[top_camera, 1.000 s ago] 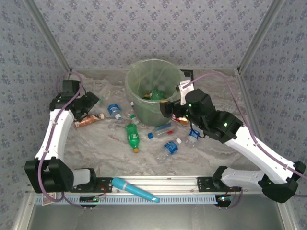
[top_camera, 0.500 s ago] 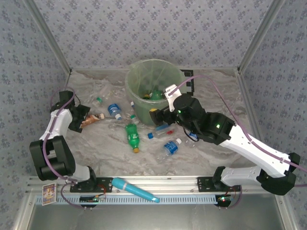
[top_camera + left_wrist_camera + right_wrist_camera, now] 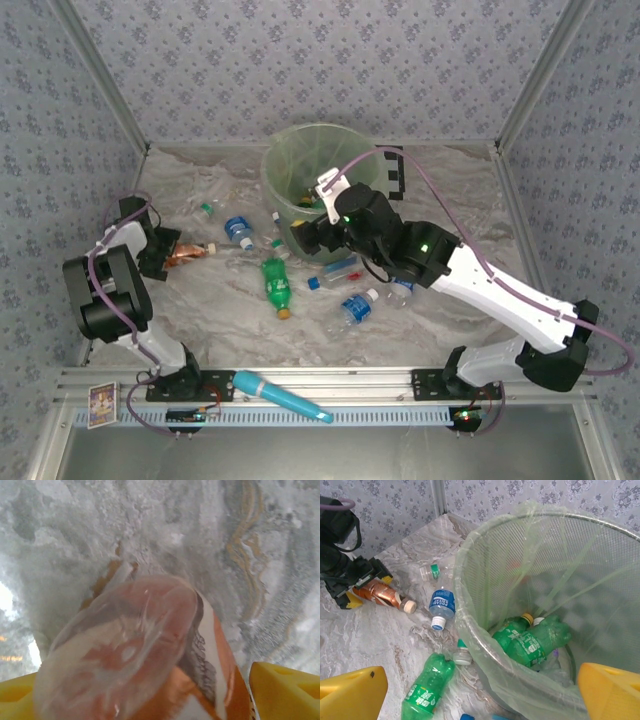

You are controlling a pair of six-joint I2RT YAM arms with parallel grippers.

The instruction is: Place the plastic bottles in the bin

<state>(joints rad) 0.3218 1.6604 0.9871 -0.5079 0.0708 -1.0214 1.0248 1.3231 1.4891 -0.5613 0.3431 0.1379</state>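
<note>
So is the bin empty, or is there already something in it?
Not empty: inside the bin, at least one green bottle lies at the bottom.

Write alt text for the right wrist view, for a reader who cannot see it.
The bin gapes close below the open right gripper, green bottles lying at its bottom. On the marble table beside it lie a green bottle and a blue-labelled bottle, and farther off the left gripper holds an orange-labelled bottle.
</note>
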